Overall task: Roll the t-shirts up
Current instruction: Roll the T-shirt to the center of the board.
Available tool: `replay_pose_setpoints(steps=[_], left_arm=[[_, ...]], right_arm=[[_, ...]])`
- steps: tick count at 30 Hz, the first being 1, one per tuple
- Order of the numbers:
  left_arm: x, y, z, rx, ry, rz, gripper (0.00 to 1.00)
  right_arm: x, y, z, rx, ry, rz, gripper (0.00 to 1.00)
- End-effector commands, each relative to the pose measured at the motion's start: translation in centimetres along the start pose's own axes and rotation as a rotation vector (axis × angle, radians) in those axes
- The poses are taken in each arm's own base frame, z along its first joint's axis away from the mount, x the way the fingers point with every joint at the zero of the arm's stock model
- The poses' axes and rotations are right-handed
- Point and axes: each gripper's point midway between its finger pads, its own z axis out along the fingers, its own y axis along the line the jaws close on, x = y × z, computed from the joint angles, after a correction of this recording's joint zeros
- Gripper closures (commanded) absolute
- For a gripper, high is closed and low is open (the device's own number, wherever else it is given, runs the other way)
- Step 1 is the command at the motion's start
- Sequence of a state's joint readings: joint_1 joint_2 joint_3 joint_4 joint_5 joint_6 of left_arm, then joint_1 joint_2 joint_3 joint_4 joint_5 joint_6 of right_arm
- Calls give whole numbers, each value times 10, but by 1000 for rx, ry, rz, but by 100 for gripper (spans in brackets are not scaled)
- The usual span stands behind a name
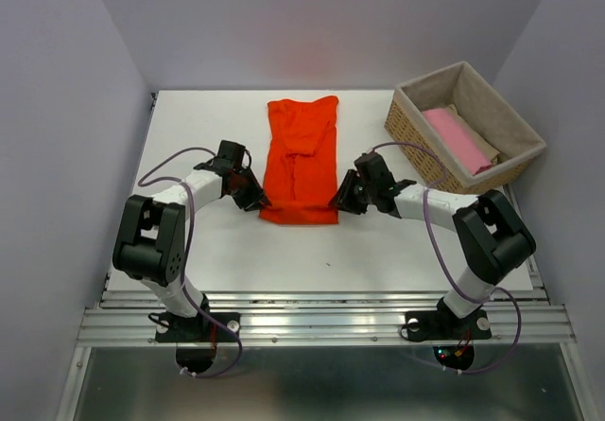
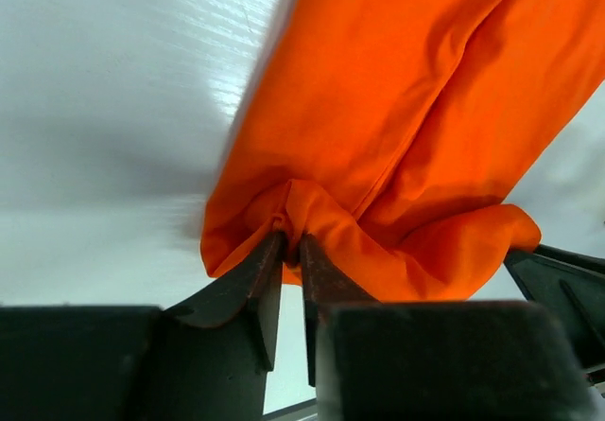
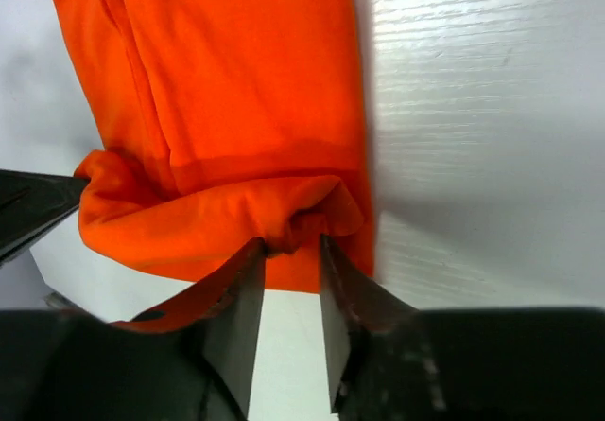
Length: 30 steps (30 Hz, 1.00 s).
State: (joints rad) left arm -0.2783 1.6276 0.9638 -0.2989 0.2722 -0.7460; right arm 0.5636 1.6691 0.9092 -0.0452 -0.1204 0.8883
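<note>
Orange-red t-shirt [image 1: 301,156] lies mid-table, folded lengthwise into a long narrow strip that runs from the back of the table toward the arms. The cloth is plain, bright and soft, with lengthwise creases down the middle and a slightly ragged far end. The near end is turned up on itself into a thick, rumpled fold. This fold sits between the two grippers and is a little wider than the strip above it. The white table [image 1: 208,128] shows bare surface on both sides of the strip and between the fold and the near edge. The far end of the shirt stops short of the back edge. A wicker basket [image 1: 413,123] with a cloth liner stands at the far right corner, well apart from the shirt. It holds a pale pink t-shirt [image 1: 458,137] with beige cloth [image 1: 487,145] beside it. Pale walls close in the left, back and right. Left gripper [image 2: 291,235] is at the left corner of the fold, low to the table. Its jaws are nearly together with only a thin slot, and a tuck of orange fabric puckers in between the tips, so it is pinching the shirt. Right gripper [image 3: 291,243] is at the right corner of the fold. Its jaws are parted with a plain gap, through which white table shows. The bunched edge of the fold rests at the mouth and touches the tips, but it does not look clamped.
</note>
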Motion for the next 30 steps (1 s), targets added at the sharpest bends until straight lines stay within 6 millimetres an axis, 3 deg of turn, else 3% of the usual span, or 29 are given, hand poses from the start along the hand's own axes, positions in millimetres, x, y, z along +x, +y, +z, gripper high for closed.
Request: replay_pose_setpoints(steps=[1,2,7,10,13,18,20,26,30], left_arm=[[-28,-21,-13,71,-82,29,60],[-35,-26,-21,83,-121,39,55],[-61,-22,-50,21,-285,84,51],[-61,-19,-59,9,-310,151,55],[-54,-29,-71,79,-322,249,56],[-42,-27,-70,125,-315,372,47],[-39,-25,-67,131,-296,414,46],[-30,-21,-59,129,-232,456,43],[-23,-16,-54,115,-184,470,40]], right_arm=[[-33,16,-10,-17,-104,-37,62],[-38,14,-14,1,-130,-51,59],[-41,13,-30,16,-127,-208,58],[-34,15,-31,10,-59,-301,56],[-34,9,-26,21,-26,-445,44],[-23,16,-17,-75,53,-628,16],[-19,16,-14,-113,74,-705,12],[-11,18,-5,-198,95,-845,11],[-18,21,-2,-205,77,-916,11]])
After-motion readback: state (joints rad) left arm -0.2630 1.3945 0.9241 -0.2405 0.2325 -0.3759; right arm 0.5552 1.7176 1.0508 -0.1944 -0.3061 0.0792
